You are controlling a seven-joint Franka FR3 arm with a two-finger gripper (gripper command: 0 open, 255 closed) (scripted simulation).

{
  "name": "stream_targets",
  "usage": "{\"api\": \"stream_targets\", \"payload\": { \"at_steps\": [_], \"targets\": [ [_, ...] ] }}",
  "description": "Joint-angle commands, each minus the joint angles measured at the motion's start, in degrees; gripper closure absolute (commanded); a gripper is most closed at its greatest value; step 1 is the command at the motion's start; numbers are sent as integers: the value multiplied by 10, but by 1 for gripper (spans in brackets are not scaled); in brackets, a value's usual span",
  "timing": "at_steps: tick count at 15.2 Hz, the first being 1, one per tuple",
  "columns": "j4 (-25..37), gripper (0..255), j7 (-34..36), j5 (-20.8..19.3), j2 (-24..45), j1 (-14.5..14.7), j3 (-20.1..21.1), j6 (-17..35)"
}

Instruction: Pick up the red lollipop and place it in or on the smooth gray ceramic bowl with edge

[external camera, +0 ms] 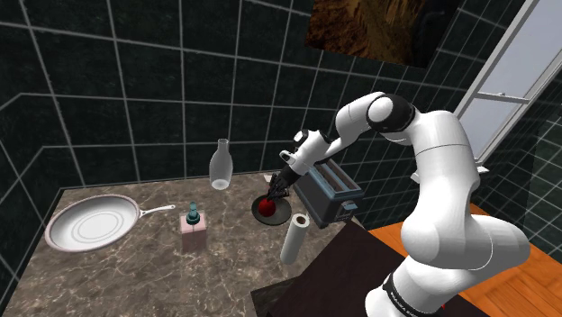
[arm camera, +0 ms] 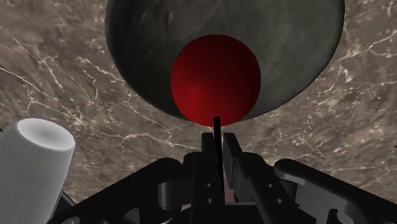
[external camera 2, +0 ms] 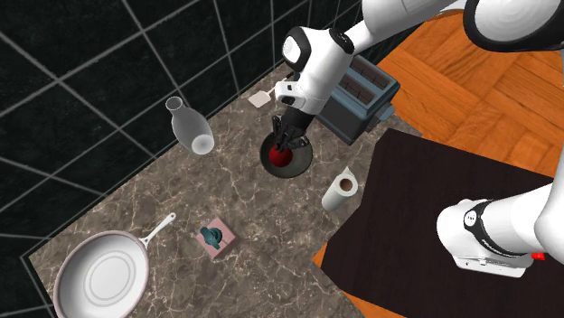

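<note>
The red lollipop (arm camera: 215,77) has a round red head on a thin dark stick. My gripper (arm camera: 217,143) is shut on that stick, the two fingers pressed close on either side. The head hangs at the dark grey bowl (arm camera: 140,51), over its near rim. From the shoulder view the gripper (external camera: 278,187) points down at the lollipop (external camera: 266,207) inside the bowl (external camera: 281,217). In the second exterior view the lollipop (external camera 2: 281,156) sits within the bowl (external camera 2: 304,163) below the gripper (external camera 2: 286,137). I cannot tell whether the head touches the bowl's floor.
On the marble counter a toaster (external camera: 329,189) stands to the right of the bowl and a white paper roll (external camera: 294,239) in front of it. A glass bottle (external camera: 221,166), a small pink box (external camera: 192,231) and a pale frying pan (external camera: 90,221) lie further to the shoulder view's left.
</note>
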Motion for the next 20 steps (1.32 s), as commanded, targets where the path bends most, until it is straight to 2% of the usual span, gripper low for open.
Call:
{"api": "stream_targets", "payload": {
  "at_steps": [1,2,3,8,12,20],
  "targets": [
    [0,255,0,0,1,0,-1,-1],
    [0,255,0,0,1,0,-1,-1],
    [0,0,0,0,1,0,-1,0],
    [0,0,0,0,1,0,-1,-1],
    [-24,0,-2,1,-53,-31,5,37],
    [-24,0,-2,1,-53,-31,5,37]
  ]
}}
